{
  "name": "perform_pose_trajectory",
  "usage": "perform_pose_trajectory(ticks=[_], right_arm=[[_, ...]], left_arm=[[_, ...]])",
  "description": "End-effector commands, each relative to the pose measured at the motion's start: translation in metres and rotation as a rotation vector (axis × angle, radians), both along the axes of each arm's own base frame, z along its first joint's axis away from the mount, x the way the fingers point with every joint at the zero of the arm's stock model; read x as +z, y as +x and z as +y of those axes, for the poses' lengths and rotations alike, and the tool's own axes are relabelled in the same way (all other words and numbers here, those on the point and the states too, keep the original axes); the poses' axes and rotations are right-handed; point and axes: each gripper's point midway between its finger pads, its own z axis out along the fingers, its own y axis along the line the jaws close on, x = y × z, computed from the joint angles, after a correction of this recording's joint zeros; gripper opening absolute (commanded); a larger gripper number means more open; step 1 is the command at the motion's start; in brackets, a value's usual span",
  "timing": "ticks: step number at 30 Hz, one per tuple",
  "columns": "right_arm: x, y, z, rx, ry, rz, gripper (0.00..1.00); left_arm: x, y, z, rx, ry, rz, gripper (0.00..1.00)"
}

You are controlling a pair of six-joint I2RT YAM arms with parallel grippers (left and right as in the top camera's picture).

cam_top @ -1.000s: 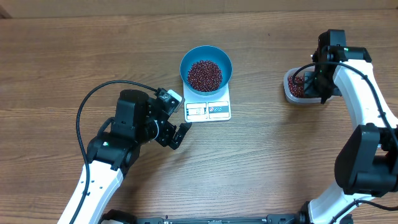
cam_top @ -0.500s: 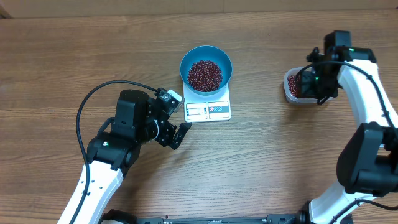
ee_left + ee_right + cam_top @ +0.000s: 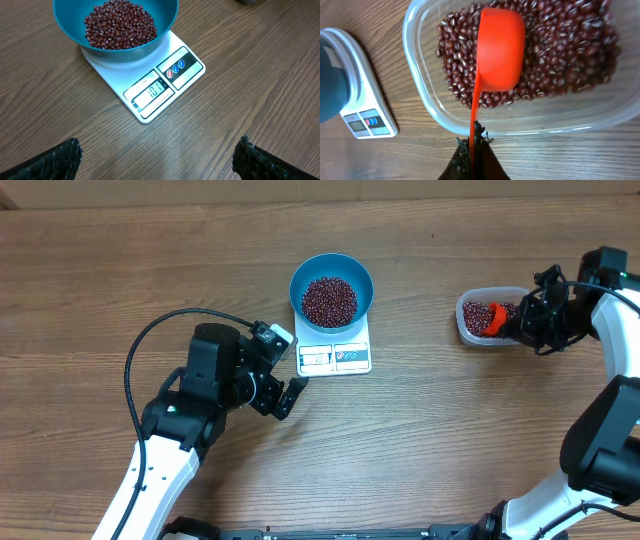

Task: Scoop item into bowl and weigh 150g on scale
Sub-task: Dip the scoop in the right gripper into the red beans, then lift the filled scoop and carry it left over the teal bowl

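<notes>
The blue bowl (image 3: 331,272) holds a heap of maroon beans (image 3: 329,300) and stands on the white scale (image 3: 335,358). In the left wrist view the bowl (image 3: 165,20) sits above the scale's display (image 3: 152,90), which seems to read 101. My left gripper (image 3: 288,370) hangs open just left of the scale's front edge, its jaws (image 3: 157,160) wide apart over bare wood. My right gripper (image 3: 474,145) is shut on the thin handle of an orange scoop (image 3: 500,55). The scoop's cup lies among the beans (image 3: 560,50) in the clear container (image 3: 420,60).
The clear container (image 3: 468,308) stands at the right of the table, with the right gripper (image 3: 527,325) and scoop (image 3: 494,319) at its right side. A black cable (image 3: 160,330) loops over the left arm. The scale (image 3: 360,110) shows at the left of the right wrist view.
My right gripper has turned at the right side of the container, uncovering the orange scoop in the beans. The left arm, bowl and scale have not moved.
</notes>
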Motion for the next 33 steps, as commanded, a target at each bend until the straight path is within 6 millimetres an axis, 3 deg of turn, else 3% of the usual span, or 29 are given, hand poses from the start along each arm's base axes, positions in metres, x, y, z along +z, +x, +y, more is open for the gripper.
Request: perform_pose_trajectory(ticks=[1, 10, 33], right_arm=[[-0.002, -0.002, 0.015, 0.017, 0.086, -0.013, 0.04], [-0.004, -0.001, 0.029, 0.024, 0.178, -0.038, 0.04], [0.016, -0.009, -0.013, -0.078, 0.322, -0.134, 0.04]], left_arm=[[-0.003, 0.0, 0.001, 0.01, -0.01, 0.016, 1.0], [-0.003, 0.0, 0.001, 0.01, -0.009, 0.017, 1.0], [-0.003, 0.0, 0.001, 0.01, -0.01, 0.016, 1.0]])
